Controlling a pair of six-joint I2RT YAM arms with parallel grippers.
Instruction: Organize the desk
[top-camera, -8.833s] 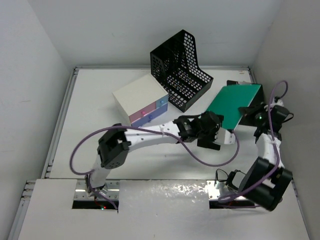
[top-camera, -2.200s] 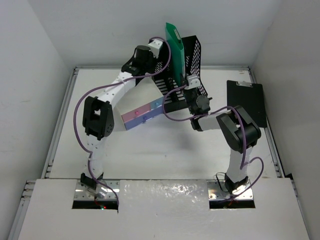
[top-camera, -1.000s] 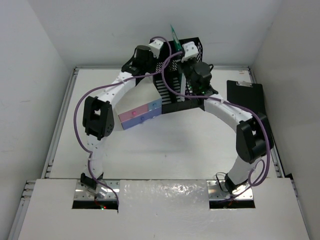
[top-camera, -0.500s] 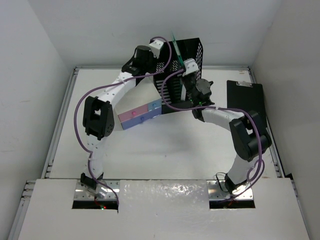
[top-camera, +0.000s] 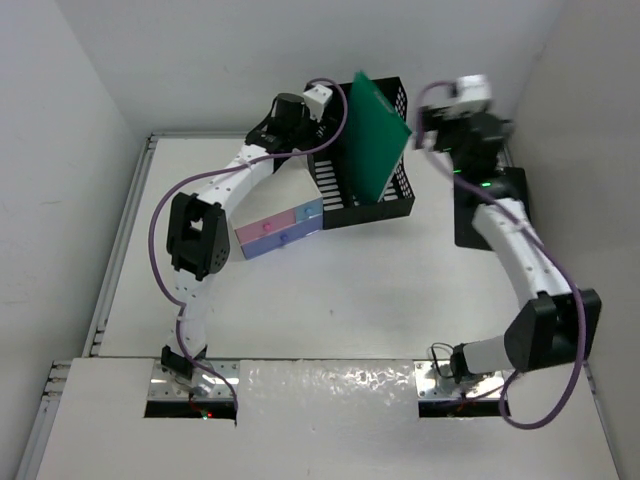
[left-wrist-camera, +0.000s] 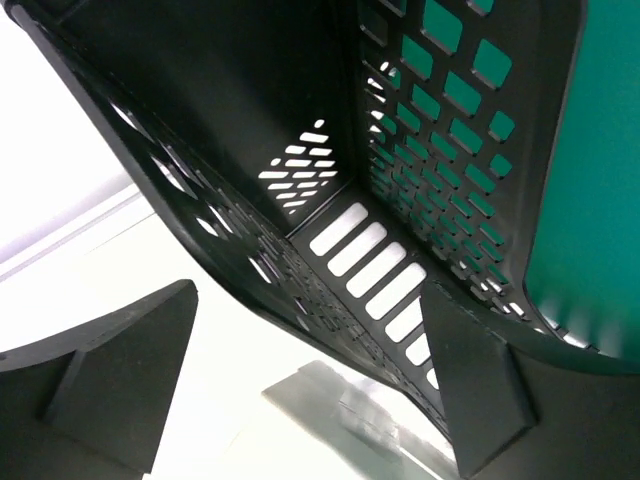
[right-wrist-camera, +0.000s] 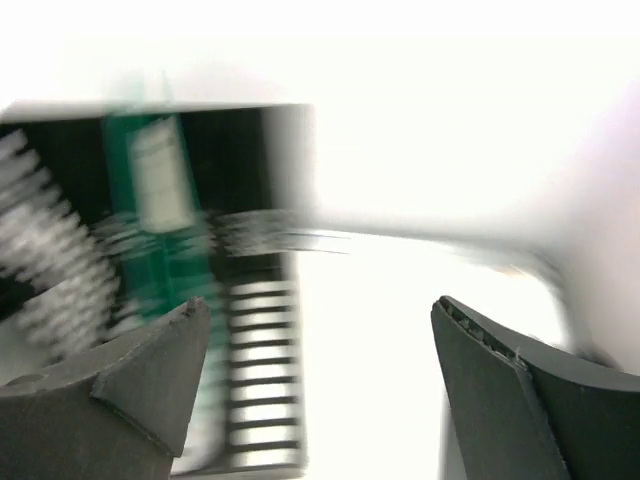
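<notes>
The tabletop (top-camera: 200, 290) is the big white one under both arms. It reaches from the arm bases out to the far wall. It looks heavy and stiff, so I think it is not a thing to lift. The job is to move the small things on it.

The black mesh file holder (top-camera: 398, 200) stands at the middle of the far edge. It looks light and hard. A thin side wall would be a good place to pinch it.

The drawer box (top-camera: 280, 228), with pink and blue drawers, sits just left of the holder, right beside it.

The green folder (top-camera: 378, 130) stands in the holder and leans over. It looks thin, light and smooth, so it may slip. Best to pinch it at a top edge.

The black clipboard (top-camera: 470, 228) lies flat by the right edge, near the far right corner. It is thin, so it looks hard to get under.

The left tool (left-wrist-camera: 300, 340) is spread wide over the holder's wall and grips nothing. The right tool (right-wrist-camera: 320, 320) is up in the air, wide apart, and holds nothing.
</notes>
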